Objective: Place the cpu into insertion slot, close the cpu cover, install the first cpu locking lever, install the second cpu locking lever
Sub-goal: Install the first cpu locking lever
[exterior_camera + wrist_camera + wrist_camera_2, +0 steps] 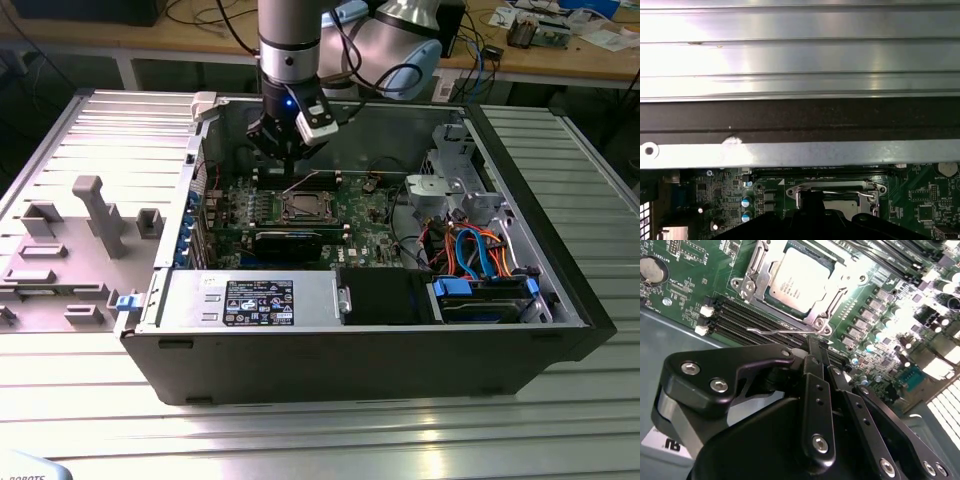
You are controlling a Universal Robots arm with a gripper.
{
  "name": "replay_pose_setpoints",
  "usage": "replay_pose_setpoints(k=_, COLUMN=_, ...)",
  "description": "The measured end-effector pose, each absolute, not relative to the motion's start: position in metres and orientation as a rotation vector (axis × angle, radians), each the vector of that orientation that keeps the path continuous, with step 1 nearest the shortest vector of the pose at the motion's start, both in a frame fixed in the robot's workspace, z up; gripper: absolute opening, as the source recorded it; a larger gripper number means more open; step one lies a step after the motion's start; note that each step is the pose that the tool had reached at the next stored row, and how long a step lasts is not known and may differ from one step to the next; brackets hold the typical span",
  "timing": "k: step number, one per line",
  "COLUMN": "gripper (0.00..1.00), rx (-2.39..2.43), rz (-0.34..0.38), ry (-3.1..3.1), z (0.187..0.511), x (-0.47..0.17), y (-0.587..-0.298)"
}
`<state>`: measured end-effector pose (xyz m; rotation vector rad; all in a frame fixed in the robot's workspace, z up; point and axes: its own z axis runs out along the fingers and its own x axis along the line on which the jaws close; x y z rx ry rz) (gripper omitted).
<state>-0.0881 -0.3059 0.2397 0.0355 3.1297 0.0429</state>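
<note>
Cpu (799, 277) flat in insertion slot (748, 287), metal top up, end effector (821, 355) closed nearby

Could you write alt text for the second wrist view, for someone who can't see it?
A silvery square cpu sits on a green motherboard, framed by the metal cpu cover. The robot's black gripper looms in the foreground, close to a thin wire lever beside the cover.
</note>
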Motion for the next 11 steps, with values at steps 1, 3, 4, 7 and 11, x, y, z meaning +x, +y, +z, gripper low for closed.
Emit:
replay_pose_setpoints(k=1, gripper=0.11, rx=0.035, rz=0.043, ry=3.13, z=0.2387, x=-0.0871, y=-0.3058)
replay_pose_setpoints(k=3, gripper=0.11, rx=0.035, rz=0.043, ry=3.13, z=0.2382, x=-0.0871, y=-0.3058)
replay_pose_setpoints(k=4, gripper=0.11, rx=0.035, rz=0.043, ry=3.13, z=0.2382, x=-0.0871, y=-0.3058)
replay_pose_setpoints(k=7, gripper=0.11, rx=0.035, rz=0.044, ry=3.13, z=0.238, x=-0.0871, y=-0.3058)
replay_pose_setpoints(k=11, gripper=0.11, rx=0.035, rz=0.044, ry=3.13, z=0.238, x=-0.0871, y=-0.3058)
